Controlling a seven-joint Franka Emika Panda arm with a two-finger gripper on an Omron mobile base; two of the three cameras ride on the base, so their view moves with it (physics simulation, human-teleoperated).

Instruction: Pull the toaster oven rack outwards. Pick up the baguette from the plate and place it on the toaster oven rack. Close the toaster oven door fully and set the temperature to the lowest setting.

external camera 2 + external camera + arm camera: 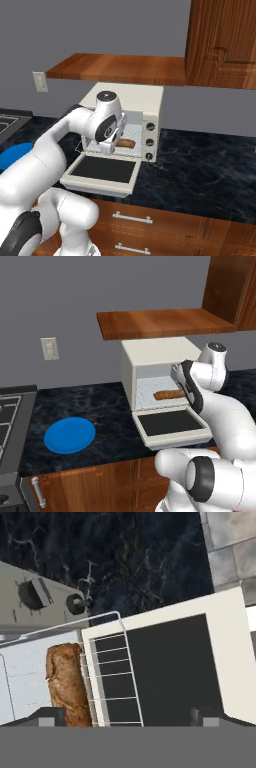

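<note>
Claw (127,717) hovers, fingers spread, over dark marbled counter (110,416).

Dark marbled tabletop (110,401) runs along grey wall. Wood shelf (165,322) mounted above it, w/ wood upper cabinet (222,42) to its right. White wall outlet (49,348) left of shelf. Stove (10,416) at far left. Wood base cabinets w/ pale bar handles (132,218) below tabletop.

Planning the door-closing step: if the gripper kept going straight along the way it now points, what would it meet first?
Probably the open toaster oven door: the gripper looks down onto its dark glass and the rack edge. Depth is unclear.
</note>
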